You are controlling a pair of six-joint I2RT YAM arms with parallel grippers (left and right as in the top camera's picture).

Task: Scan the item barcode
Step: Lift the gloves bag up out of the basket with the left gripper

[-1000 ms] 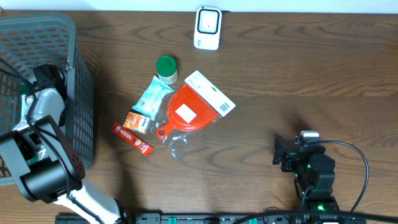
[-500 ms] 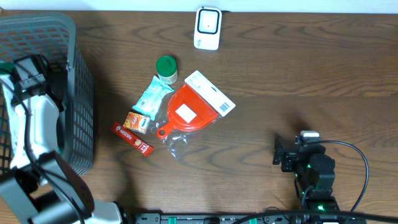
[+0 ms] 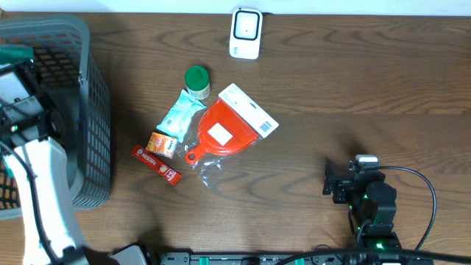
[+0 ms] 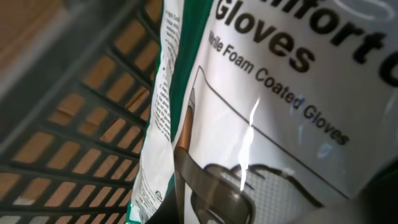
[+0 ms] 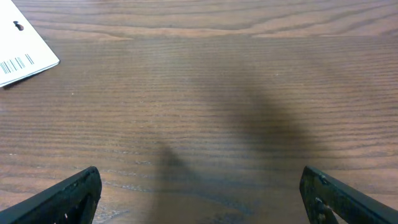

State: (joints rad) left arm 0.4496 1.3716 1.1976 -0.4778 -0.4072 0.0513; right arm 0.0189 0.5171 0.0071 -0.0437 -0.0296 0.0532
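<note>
A white and green glove pack (image 4: 280,93) fills the left wrist view, printed "Foam Coated Gloves". My left gripper (image 4: 205,211) is shut on its lower edge, inside the grey basket (image 3: 88,132). From overhead the left gripper (image 3: 22,73) hangs over the basket's far left side, and a green corner of the pack (image 3: 15,53) shows beyond it. A white scanner (image 3: 246,32) stands at the table's far edge. My right gripper (image 3: 344,180) rests low at the front right, open, with only bare wood between its fingers (image 5: 68,196).
Mid-table lie a green-lidded jar (image 3: 196,79), a pale blue packet (image 3: 181,112), a red dustpan in clear wrap (image 3: 224,132), a small orange box (image 3: 162,144) and a red bar (image 3: 156,163). A barcode card's corner (image 5: 22,56) shows in the right wrist view.
The left arm has swung up and to the far left over the basket, its jaws closing on the glove pack. The right arm has stayed still.
</note>
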